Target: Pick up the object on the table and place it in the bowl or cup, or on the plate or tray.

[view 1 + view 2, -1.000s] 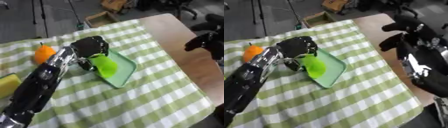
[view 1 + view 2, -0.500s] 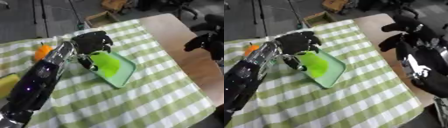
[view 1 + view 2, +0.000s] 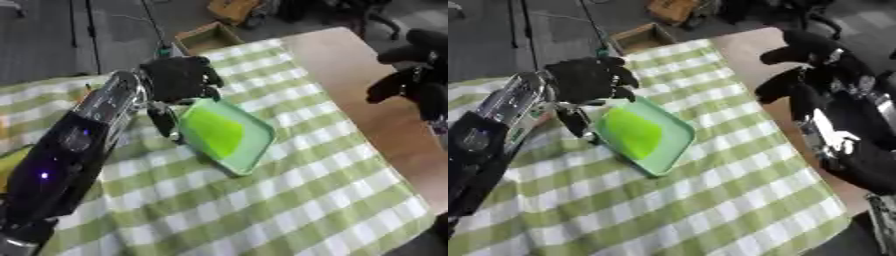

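The counter [image 3: 367, 125], spread with a green-and-white checked cloth [image 3: 289, 200], is filling most of the frame, bare wood showing at the upper right. The left arm is reaching in from the lower left, its left robot hand [image 3: 179, 77] hanging over the tray's upper-left edge, fingers loosely spread and grasping nothing. The right robot hand [image 3: 798, 75] is hovering at the right, fingers mostly extended, empty. A pale green tray [image 3: 254, 150] is lying at centre, and a bright lime-green object [image 3: 214, 131] is resting inside it.
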You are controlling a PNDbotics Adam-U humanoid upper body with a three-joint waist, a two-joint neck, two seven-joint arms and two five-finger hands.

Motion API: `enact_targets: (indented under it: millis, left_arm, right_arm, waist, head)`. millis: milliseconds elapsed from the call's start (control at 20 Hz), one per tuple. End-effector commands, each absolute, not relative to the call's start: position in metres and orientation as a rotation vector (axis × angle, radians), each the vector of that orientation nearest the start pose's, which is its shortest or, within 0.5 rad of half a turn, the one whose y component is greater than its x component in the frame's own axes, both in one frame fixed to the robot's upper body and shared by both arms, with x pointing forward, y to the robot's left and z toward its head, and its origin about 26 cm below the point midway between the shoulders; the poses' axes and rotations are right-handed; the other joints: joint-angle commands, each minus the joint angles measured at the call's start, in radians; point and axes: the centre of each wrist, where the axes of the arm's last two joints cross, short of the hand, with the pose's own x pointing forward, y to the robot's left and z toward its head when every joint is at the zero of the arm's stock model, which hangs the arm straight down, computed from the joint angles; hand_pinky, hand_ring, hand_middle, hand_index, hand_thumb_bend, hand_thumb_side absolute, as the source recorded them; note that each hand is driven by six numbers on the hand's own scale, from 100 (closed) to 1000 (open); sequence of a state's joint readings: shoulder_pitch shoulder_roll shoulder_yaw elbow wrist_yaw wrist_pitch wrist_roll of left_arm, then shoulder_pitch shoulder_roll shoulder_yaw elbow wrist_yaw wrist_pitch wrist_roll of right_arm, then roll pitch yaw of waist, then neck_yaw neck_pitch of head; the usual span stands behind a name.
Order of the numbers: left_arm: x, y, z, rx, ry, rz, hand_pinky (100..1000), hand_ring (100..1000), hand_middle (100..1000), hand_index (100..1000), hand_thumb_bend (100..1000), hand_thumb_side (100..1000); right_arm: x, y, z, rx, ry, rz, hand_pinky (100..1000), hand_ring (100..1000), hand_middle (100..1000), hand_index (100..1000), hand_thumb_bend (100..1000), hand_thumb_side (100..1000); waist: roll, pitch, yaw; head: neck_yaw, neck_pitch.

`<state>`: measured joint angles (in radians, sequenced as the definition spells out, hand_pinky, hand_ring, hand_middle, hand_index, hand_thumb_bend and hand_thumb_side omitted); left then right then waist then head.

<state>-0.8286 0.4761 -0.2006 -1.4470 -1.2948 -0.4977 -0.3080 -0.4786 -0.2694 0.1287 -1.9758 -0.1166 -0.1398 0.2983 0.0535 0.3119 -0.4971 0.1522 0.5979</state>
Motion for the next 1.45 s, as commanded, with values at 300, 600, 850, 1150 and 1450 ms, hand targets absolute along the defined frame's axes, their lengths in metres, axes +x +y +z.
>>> enact_targets:
  millis: [300, 600, 850, 1150, 1450]
  left_arm:
    - [0.330, 0.292, 0.307, -1.602, 2.777, 1.153, 810, 814, 829, 904, 741, 207]
    - [0.286, 0.341, 0.242, -1.564, 3.201, 0.407, 743, 778, 816, 953, 602, 318]
    - [0.263, 0.363, 0.186, -1.802, 3.301, 0.239, 717, 765, 814, 968, 548, 382]
    - [0.256, 0.363, 0.164, -1.862, 3.362, -0.029, 700, 754, 806, 971, 498, 431]
    - [0.258, 0.355, 0.158, -1.801, 3.422, -0.130, 694, 746, 799, 970, 465, 464]
  right_arm:
    - [0.308, -0.218, 0.234, 0.224, -2.454, 0.773, 644, 668, 790, 949, 100, 414]
    - [0.306, -0.232, 0.227, 0.129, -2.425, 0.724, 642, 665, 789, 950, 100, 427]
    - [0.305, -0.240, 0.221, 0.081, -2.406, 0.696, 641, 665, 789, 950, 100, 432]
    - [0.304, -0.244, 0.217, 0.051, -2.395, 0.668, 640, 665, 788, 950, 100, 433]
    - [0.304, -0.246, 0.216, 0.038, -2.395, 0.654, 640, 665, 788, 950, 100, 430]
  waist:
    - [-0.010, -0.238, 0.095]
    - [-0.012, -0.240, 0.214]
    - [-0.014, -0.246, 0.280]
    - [-0.022, -0.252, 0.315]
    - [-0.027, -0.255, 0.316]
  head:
    - [-0.049, 0.034]
    - [-0.088, 0.070]
    - [-0.098, 0.091]
    - [-0.087, 0.109]
    - [-0.031, 0.115]
